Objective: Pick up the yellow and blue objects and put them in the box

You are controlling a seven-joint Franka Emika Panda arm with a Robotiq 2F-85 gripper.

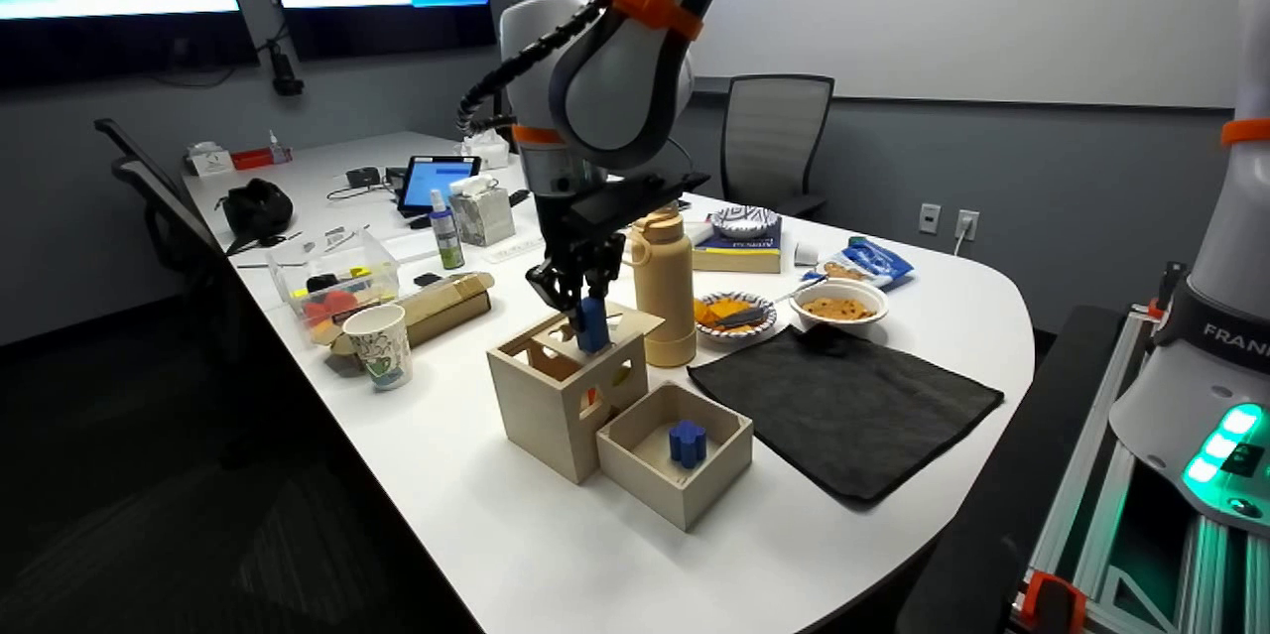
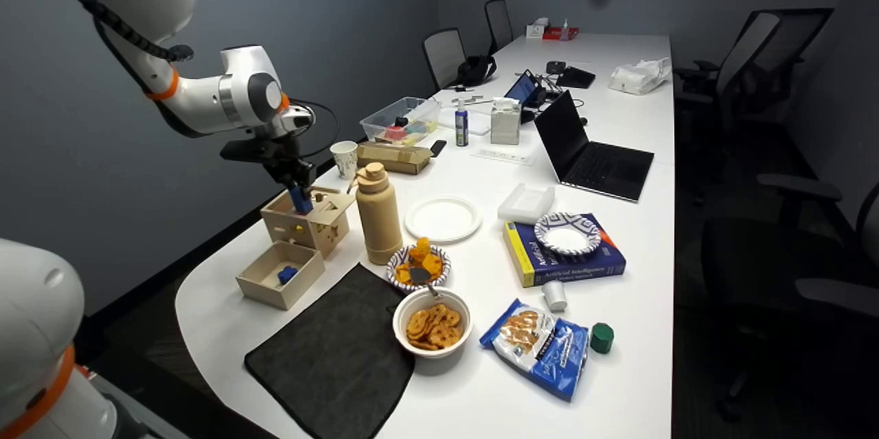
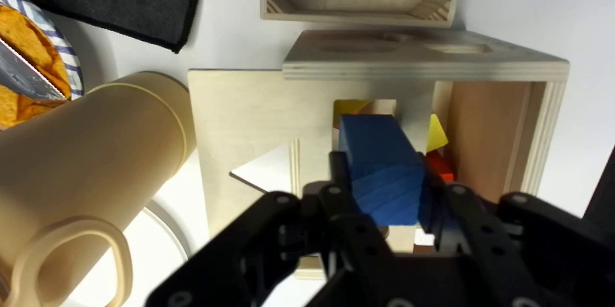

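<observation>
tallied around one wooden box [image 1: 541, 418]: two blue blocks [image 1: 593, 326], one at its top, one beside it; one low tray [image 1: 640, 481] beside it; one tan flask [image 1: 665, 287] near it; three bowls [image 2: 434, 353], one plate [image 2: 443, 219] farther off.

In an exterior view, the gripper [image 2: 301, 189] holds a blue block [image 2: 301, 201], slightly tilted, at the top of the box [image 2: 281, 224]. Another blue block [image 2: 287, 275] lies in the tray [image 2: 305, 284] just beside the box. A bottle [image 2: 380, 216] stands between box and plate [image 2: 443, 219]. A bowl of crackers [image 2: 439, 353] stands by a dark cloth [image 2: 333, 360].
</observation>
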